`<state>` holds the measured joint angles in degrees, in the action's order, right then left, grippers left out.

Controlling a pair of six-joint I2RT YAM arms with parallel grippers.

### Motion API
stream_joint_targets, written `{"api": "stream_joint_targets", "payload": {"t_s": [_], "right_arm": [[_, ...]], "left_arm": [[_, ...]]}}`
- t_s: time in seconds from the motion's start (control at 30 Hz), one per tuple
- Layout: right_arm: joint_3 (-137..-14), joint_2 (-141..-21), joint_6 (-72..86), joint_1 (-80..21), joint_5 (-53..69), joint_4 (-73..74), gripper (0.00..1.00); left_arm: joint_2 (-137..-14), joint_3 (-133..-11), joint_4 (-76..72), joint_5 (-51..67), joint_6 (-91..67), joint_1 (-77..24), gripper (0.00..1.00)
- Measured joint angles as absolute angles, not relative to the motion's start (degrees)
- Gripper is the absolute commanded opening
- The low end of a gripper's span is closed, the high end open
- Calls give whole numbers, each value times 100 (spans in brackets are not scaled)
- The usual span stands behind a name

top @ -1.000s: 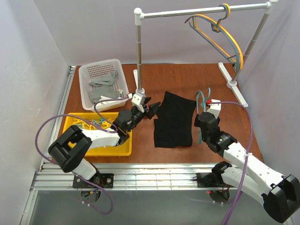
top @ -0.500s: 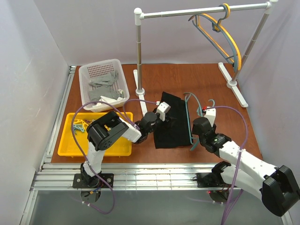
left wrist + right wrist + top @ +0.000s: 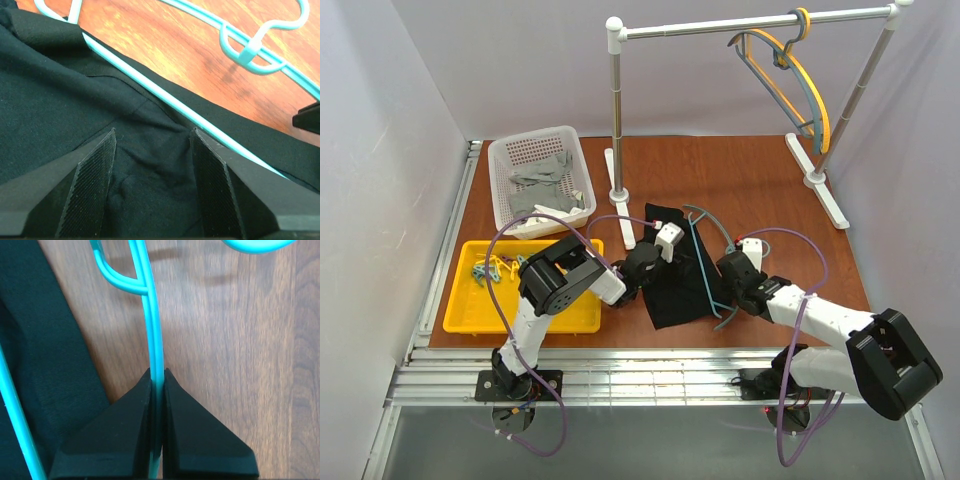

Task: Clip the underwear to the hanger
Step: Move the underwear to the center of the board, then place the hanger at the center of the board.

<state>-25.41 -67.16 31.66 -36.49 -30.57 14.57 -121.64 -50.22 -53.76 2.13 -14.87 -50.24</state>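
Observation:
The black underwear lies on the brown table, bunched at its top. The teal hanger lies across its right edge, hook towards the right arm. My left gripper is open and low over the underwear. In the left wrist view its jaws straddle black fabric without pinching it, and the hanger's bar runs just beyond them. My right gripper is shut on the hanger. In the right wrist view the fingertips clamp a teal bar beside the underwear's edge.
A white basket with grey cloths stands at the back left. A yellow tray holding clips lies at the front left. A rack pole and its base stand behind the underwear. A yellow hanger and a grey-blue one hang on the rail.
My left gripper moved slightly right from the underwear's left edge onto the underwear. My right gripper dragged the teal hanger left onto the underwear's right edge. The underwear shifted and bunched.

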Motion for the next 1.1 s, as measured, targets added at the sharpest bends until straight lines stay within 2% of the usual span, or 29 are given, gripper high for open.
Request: {"api": "stream_joint_targets", "payload": {"t_s": [0.53, 0.8, 0.87, 0.9, 1.03, 1.1], "right_arm": [[-3002, -7393, 3094, -3677, -3520, 1339, 1], [-3000, -7203, 3087, -3677, -3557, 1343, 2], [-3000, -7205, 3094, -3677, -3562, 1352, 13], [-3002, -7216, 3096, -3677, -3566, 1356, 27], [-3070, -7378, 3044, -3677, -3579, 1380, 54], [-3111, -7456, 3017, -3677, -3583, 1382, 74]], "left_arm": [[-11998, -4327, -6005, 91, -1577, -4890, 54], [-11909, -4160, -6055, 93, -1559, -4613, 54], [-11865, -4091, -6077, 97, -1551, -4543, 54], [-11824, -4038, -6069, 99, -1549, -4501, 54], [-11611, -3848, -5946, 84, -1487, -4368, 55], [-11474, -3754, -5817, 75, -1428, -4338, 55]]}}
